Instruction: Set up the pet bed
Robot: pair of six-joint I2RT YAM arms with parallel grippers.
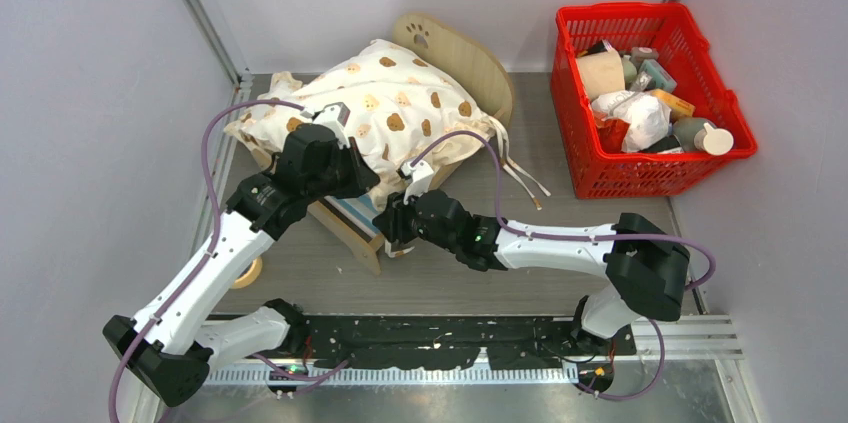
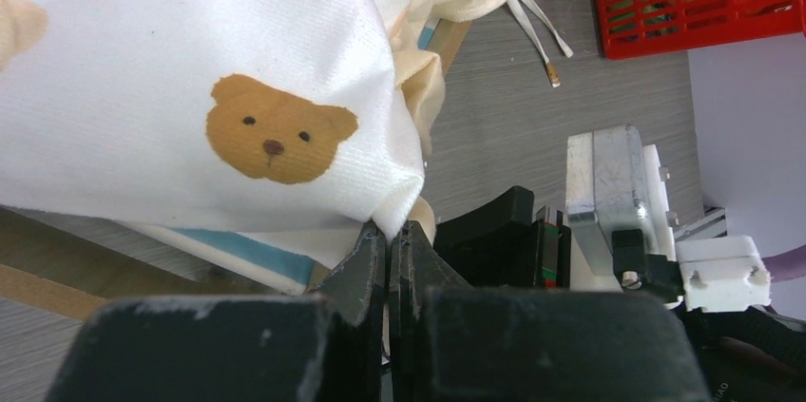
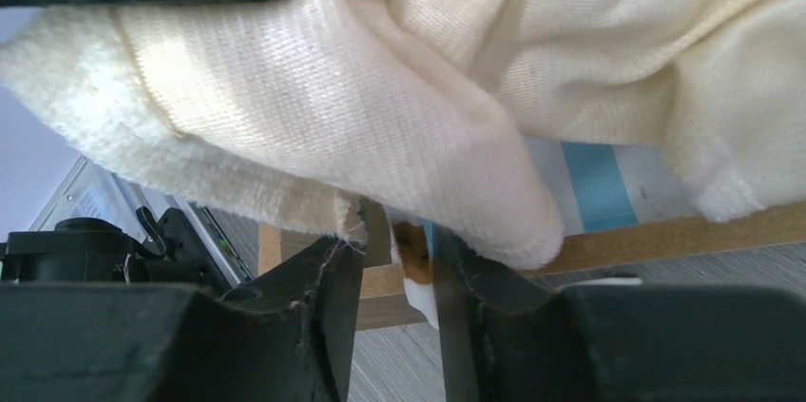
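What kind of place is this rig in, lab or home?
Most likely a lab test cell, not a home: plain grey partition walls on metal framing, two robot arms bolted to a mounting rail, and a red basket of assorted props.

Light falls bright and even from overhead. The top view is sharp from edge to edge, and its shadows are faint and soft. In my left wrist view the cushion [image 2: 190,60] is crisp at 10 o'clock, while my left fingers [image 2: 366,269] at 6 o'clock are dark and blurred. In my right wrist view the same cushion glares pale at 11 o'clock, and my right fingers [image 3: 323,312] sit out of focus.
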